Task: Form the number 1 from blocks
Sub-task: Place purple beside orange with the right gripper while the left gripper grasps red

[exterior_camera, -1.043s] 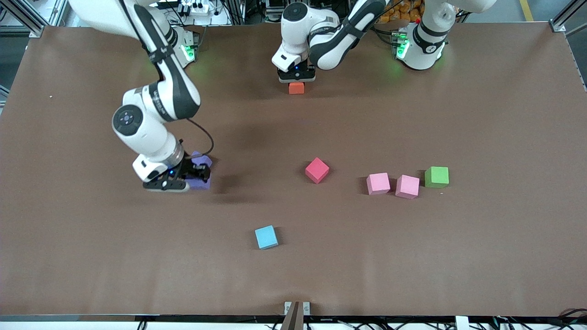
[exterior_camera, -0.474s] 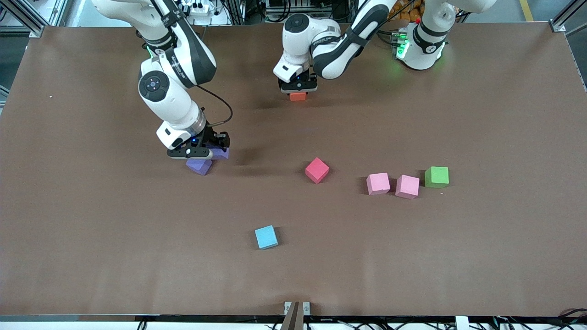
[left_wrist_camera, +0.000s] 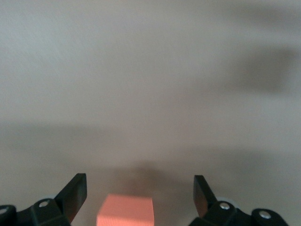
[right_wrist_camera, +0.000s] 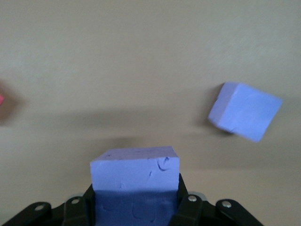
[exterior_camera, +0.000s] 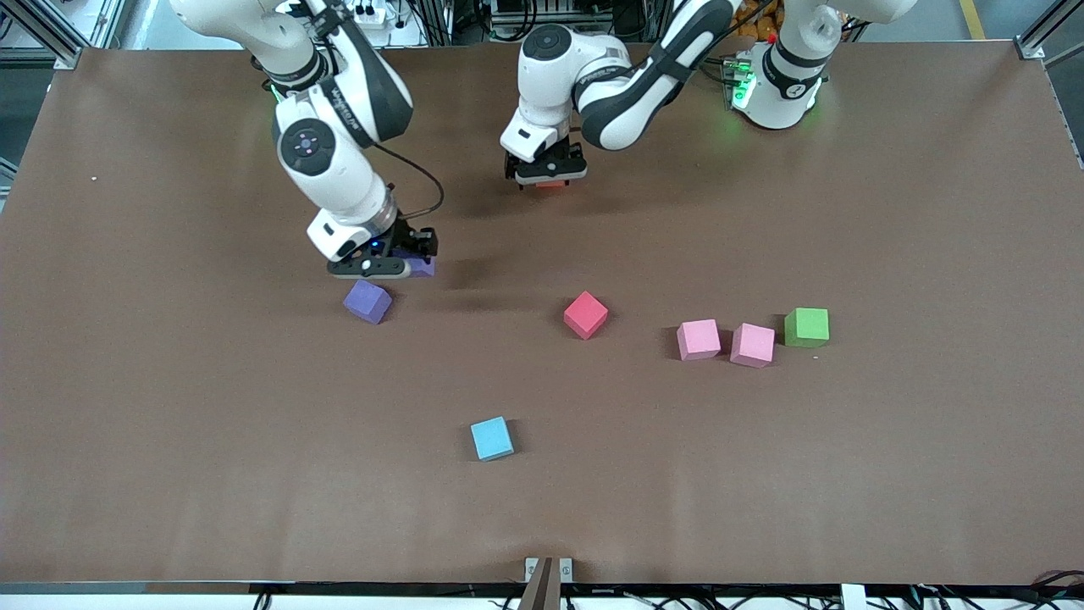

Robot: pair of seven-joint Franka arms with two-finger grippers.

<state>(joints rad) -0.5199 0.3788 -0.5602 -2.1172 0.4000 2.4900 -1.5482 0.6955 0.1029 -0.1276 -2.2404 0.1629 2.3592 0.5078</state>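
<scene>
R claw [exterior_camera: 398,264] pinches one purple block [right_wrist_camera: 135,175], up over worktop [exterior_camera: 169,424]; 2nd purple block [exterior_camera: 367,302] lies just beneath. L claw [exterior_camera: 549,176] spread above orange block [left_wrist_camera: 125,211] on table, apparently just placed. Next: prob set the purple in line nr orange.

Robotics lab: brown test table [exterior_camera: 889,474], aluminium frame posts [exterior_camera: 42,30] (power strips [exterior_camera: 360,13] too).

Purple blocks [exterior_camera: 367,302]; orange block [left_wrist_camera: 125,210]; red block [exterior_camera: 585,314]; brown table [exterior_camera: 762,474].
</scene>
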